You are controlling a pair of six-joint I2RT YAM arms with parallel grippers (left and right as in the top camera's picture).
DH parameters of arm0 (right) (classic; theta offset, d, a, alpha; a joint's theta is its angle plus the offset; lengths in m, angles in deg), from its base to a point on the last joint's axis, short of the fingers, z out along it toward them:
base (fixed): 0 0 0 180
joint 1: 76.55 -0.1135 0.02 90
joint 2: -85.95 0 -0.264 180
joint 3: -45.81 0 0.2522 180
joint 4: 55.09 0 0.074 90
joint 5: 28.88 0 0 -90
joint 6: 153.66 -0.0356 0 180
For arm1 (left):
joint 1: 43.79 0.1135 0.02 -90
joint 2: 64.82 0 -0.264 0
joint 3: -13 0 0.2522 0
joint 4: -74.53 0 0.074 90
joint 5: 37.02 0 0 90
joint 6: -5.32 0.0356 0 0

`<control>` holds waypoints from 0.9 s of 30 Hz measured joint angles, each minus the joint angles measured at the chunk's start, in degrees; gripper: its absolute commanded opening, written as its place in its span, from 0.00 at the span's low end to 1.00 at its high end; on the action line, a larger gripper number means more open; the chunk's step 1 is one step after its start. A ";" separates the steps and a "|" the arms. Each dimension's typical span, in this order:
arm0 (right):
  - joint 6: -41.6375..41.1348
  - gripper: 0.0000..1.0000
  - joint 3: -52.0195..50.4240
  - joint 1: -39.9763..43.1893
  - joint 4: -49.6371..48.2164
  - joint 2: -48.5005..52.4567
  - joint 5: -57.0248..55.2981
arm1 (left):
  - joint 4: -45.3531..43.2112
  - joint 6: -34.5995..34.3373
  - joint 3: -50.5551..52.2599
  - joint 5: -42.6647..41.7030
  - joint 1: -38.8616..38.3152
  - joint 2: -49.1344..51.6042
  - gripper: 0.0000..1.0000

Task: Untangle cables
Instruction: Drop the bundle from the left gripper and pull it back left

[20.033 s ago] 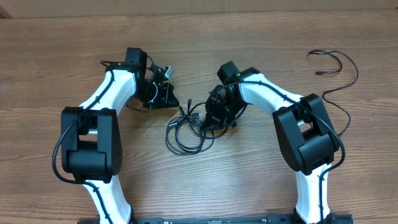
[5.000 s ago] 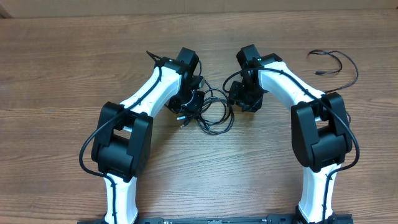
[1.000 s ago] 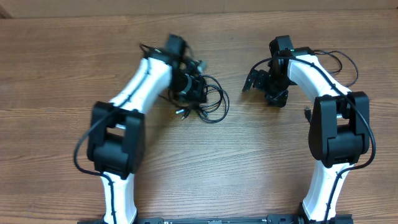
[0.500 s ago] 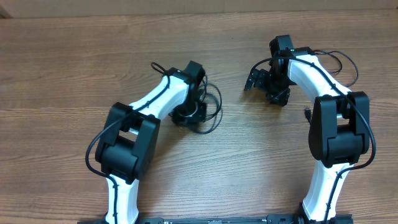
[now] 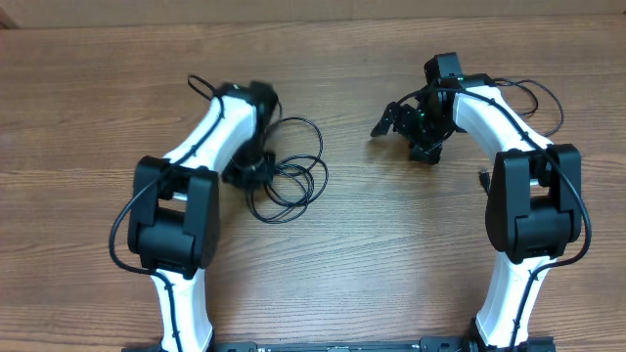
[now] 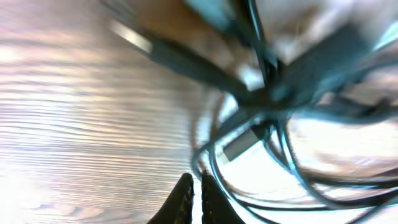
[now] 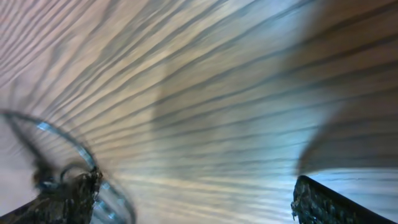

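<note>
The cables (image 5: 291, 174) lie as a loose tangle of thin black loops on the wooden table (image 5: 391, 254), left of centre. My left gripper (image 5: 254, 172) is at the tangle's left edge. In the left wrist view my left gripper (image 6: 196, 186) is shut, its tips almost touching with nothing visible between them. Blurred cables (image 6: 267, 99) with a silver plug (image 6: 239, 143) lie just ahead, and one loop runs beside the right finger. My right gripper (image 5: 399, 140) hovers open, apart from the tangle. In the right wrist view my right gripper (image 7: 196, 205) is wide open over bare wood.
A separate thin black cable (image 5: 548, 98) lies at the far right, partly hidden behind the right arm. A blurred thin cord (image 7: 68, 143) arcs past the right gripper's left finger. Both white arms reach in from the near edge.
My left arm has swung left, and the cable tangle has shifted left with it and spread into wider loops. The right gripper has tipped slightly to the left and opened.
</note>
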 measured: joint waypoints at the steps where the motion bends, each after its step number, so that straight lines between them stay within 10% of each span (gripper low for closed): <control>1: 0.57 1.00 0.02 -0.15 0.31 0.00 0.81 | 0.07 -1.20 -1.27 -0.37 0.72 -0.02 0.08; 10: 8.31 0.97 0.02 -7.13 5.99 0.00 -0.81 | -1.44 -8.35 -1.09 -8.61 9.22 -0.11 0.04; 19: 10.86 0.09 0.00 -10.23 -5.05 0.00 2.05 | -11.06 -10.82 10.97 -21.46 14.25 -0.87 0.04; 27: 9.92 0.09 -0.07 -18.01 -16.61 0.00 1.88 | -17.73 -7.28 19.02 -35.60 15.89 -2.84 0.05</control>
